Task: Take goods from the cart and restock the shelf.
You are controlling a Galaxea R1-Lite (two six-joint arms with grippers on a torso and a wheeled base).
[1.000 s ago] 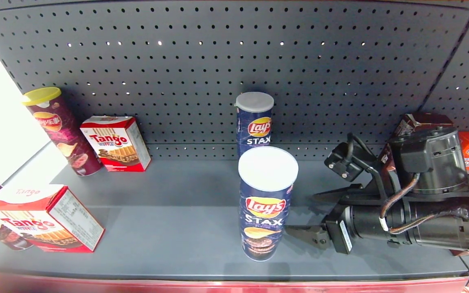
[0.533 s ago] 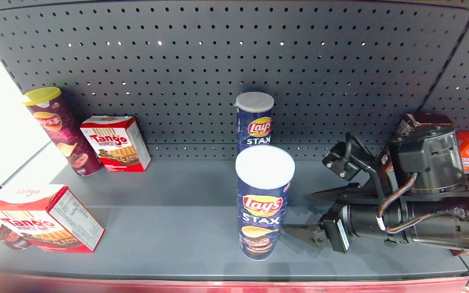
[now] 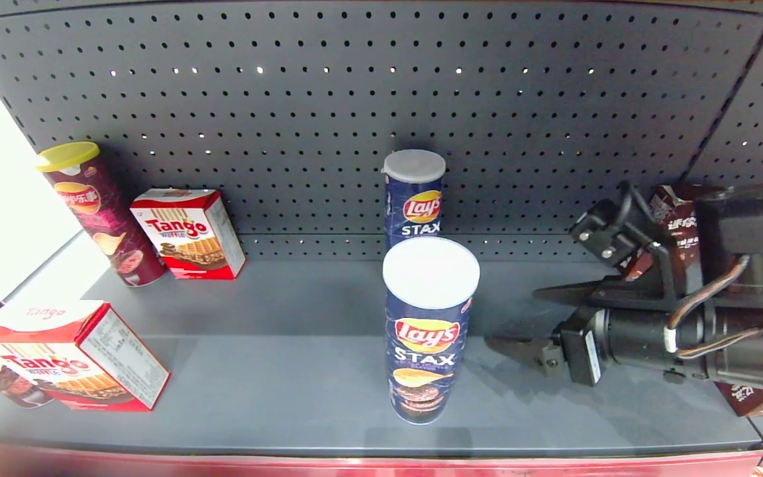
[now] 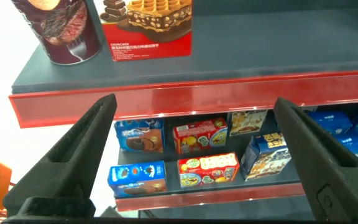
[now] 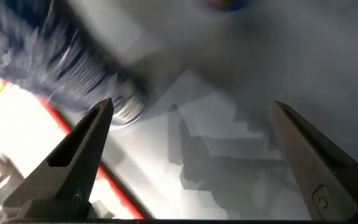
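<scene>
The front chip can (image 3: 429, 331) stands upright, long axis vertical, near the front edge of the shelf (image 3: 275, 377) directly before a second can (image 3: 413, 199), while the right claw (image 3: 512, 318), spread and empty, lies level on its right, fingertips pointing at its side without touching.

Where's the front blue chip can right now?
In the head view, the front blue can stands upright mid-shelf, before the rear blue can, right gripper apart on its right.

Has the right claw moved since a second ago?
Yes. The right claw, open, has drawn back toward the robot's right, widening its gap from the front chip can; the rear chip can by the pegboard has stayed put.
</scene>
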